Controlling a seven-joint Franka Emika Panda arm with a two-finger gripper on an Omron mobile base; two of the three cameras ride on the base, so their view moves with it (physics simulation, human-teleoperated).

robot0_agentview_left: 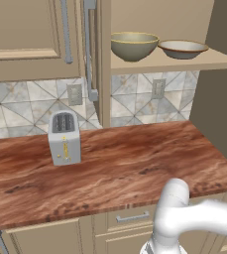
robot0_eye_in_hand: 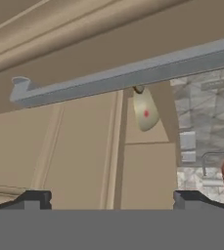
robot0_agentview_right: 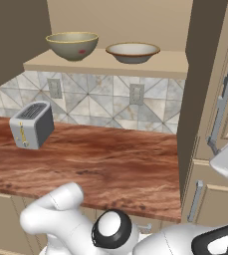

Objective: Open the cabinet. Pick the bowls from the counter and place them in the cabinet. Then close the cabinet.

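On the open cabinet [robot0_agentview_left: 102, 59] shelf, near its front edge: two bowls, one deep [robot0_agentview_left: 133, 45], one shallow [robot0_agentview_left: 182, 48]. One toaster [robot0_agentview_left: 64, 137] stands at the counter's [robot0_agentview_left: 135, 163] rear left. Gripper [robot0_eye_in_hand: 111, 197] spread wide, grasping nothing, facing one door handle [robot0_eye_in_hand: 128, 75].

You had flat, even rendered light across both base views, bright enough, with no glare and no blown highlights. The counter [robot0_agentview_left: 120, 163] showed its grain crisply, and the toaster [robot0_agentview_left: 64, 138] threw just a faint soft shadow at its foot. The open cabinet [robot0_agentview_right: 110, 62] shelf was evenly lit, and its door faces showed light beige. In the hand view the handle [robot0_eye_in_hand: 128, 73] stayed sharp up close. You saw no blur and no edge distortion.
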